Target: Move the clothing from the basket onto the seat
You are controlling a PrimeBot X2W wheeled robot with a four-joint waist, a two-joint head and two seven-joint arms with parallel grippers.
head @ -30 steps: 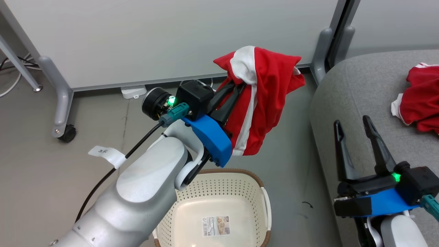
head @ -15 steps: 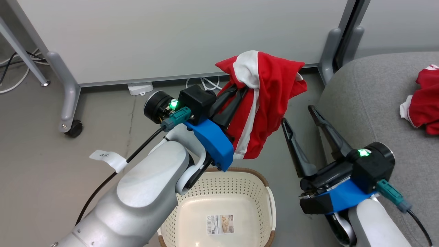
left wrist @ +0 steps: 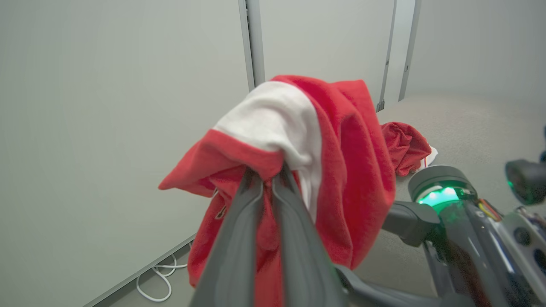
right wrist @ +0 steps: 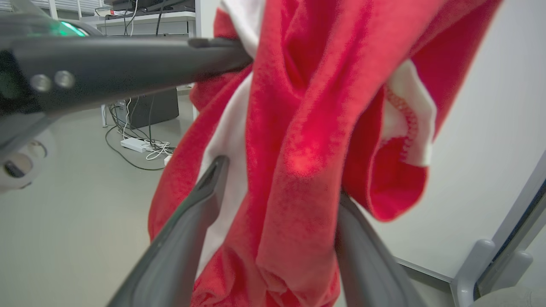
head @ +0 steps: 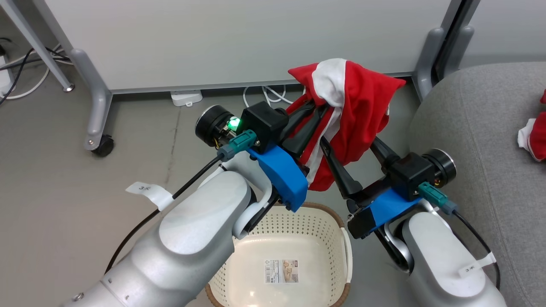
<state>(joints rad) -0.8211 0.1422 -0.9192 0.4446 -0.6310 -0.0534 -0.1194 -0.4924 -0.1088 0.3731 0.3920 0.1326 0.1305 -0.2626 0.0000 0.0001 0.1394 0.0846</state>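
A red garment (head: 362, 98) with a white panel hangs in the air, pinched near its top by my left gripper (head: 318, 106), which is shut on it above the basket (head: 324, 209). In the left wrist view the two fingers meet at the cloth (left wrist: 266, 172). My right gripper (head: 347, 143) stands open, its fingers straddling the hanging lower part of that garment (right wrist: 307, 106). The cream basket holds nothing but its paper label (head: 281, 271). A second red garment (head: 538, 136) lies on the grey seat (head: 469, 128) at the far right.
A pale grey partition panel (head: 234, 38) stands behind, with a wheeled leg (head: 96, 115) on the left and another foot (head: 426, 55) by the seat's corner. White cables (head: 268, 91) and a power strip (head: 186, 97) lie on the floor under it.
My right gripper has swung left from over the seat to the hanging garment, fingers now on either side of it. The camera turned, shifting the scene right. The left gripper keeps its hold.
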